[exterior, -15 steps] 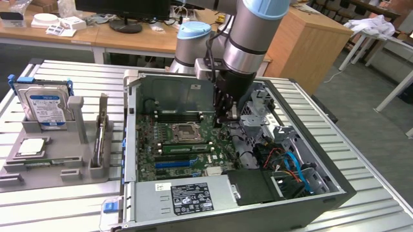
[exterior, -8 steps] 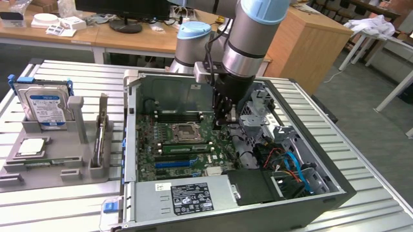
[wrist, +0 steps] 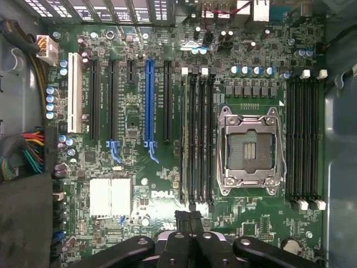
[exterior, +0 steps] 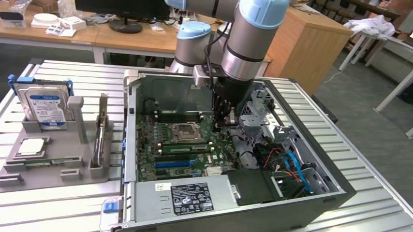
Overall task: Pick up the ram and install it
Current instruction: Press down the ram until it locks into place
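Ram (exterior: 184,148), a thin green stick with dark chips, stands upright in a slot just beside the processor socket (exterior: 187,131), on the socket's side toward the blue expansion slot (exterior: 175,164). The gripper (exterior: 223,122) hangs near the socket, over the end of that same bank of slots. In the wrist view its dark fingers (wrist: 184,223) are pressed together with nothing seen between them. They do not touch the ram. On the socket's opposite side runs a second bank of dark memory slots (exterior: 184,116). Farther from the socket, the labelled power supply (exterior: 187,195) sits in a corner of the computer case (exterior: 322,203). Well apart from the socket, outside the case, a grey tray (exterior: 65,166) carries a thin board on edge (exterior: 100,133) and a square silver processor chip (exterior: 31,146). Farthest from the socket, a blue-labelled hard drive (exterior: 45,107) stands upright in the same tray.
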Controlling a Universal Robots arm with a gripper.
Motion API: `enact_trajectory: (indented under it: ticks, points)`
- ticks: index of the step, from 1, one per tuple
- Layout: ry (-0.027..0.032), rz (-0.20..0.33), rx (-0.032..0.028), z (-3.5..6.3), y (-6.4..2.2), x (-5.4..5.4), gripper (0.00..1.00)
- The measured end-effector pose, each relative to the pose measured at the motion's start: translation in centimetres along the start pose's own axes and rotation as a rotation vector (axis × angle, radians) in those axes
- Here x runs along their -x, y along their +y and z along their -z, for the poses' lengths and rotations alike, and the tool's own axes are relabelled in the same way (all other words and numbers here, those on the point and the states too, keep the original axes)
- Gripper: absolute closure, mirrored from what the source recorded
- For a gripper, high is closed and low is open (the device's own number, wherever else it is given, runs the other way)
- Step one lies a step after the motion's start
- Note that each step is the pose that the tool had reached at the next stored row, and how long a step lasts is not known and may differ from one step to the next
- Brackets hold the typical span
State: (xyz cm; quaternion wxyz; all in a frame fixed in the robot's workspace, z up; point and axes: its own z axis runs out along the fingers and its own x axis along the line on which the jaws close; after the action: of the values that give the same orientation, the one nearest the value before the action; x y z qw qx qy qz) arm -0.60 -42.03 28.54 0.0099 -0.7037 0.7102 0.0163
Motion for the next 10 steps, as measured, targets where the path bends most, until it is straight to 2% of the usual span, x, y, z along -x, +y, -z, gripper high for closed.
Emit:
enact_trajectory:
  ticks: [10]
  points:
    - [0.0000,0.000,0.0001,-0.25,0.00,-0.01,0.89]
